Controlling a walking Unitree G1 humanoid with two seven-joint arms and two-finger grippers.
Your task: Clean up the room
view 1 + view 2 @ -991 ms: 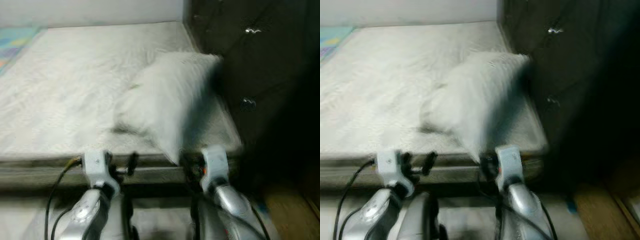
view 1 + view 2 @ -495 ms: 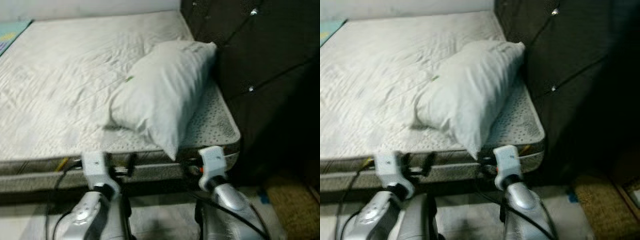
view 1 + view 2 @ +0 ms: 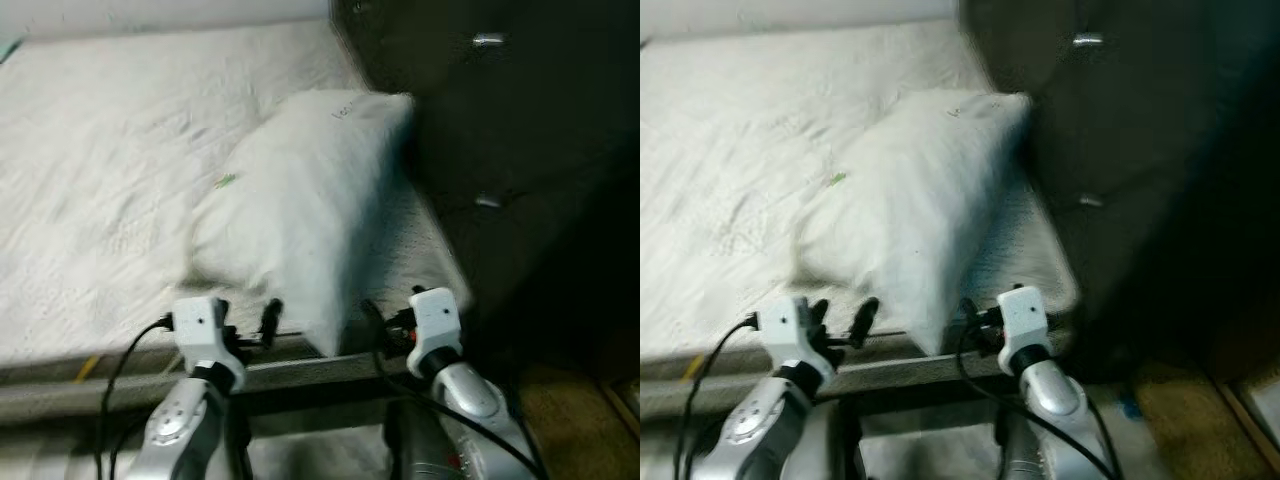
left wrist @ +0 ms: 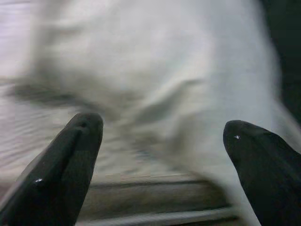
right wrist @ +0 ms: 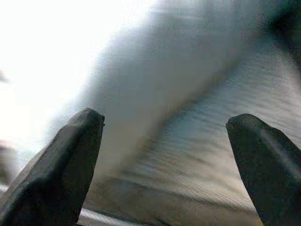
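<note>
While both arms are held low at the bed edge, nothing's gripped yet.
Plump white fabric pillow (image 3: pixel 300 205) is seen lying askew on the pale quilted mattress (image 3: pixel 110 170), top corner against the dark tufted headboard (image 3: pixel 520 150), closer w/ the camera shifted vs a sec ago. Left gripper (image 4: pixel 162 155) and right gripper (image 5: pixel 167 155) are spread wide, empty, aimed at the pillow; prob a grab & straighten is next.

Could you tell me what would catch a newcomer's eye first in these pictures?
A big white pillow lies on the bed, against the dark headboard. Just before it, at the bed's near edge, the left hand and right hand are held out, both open.
</note>
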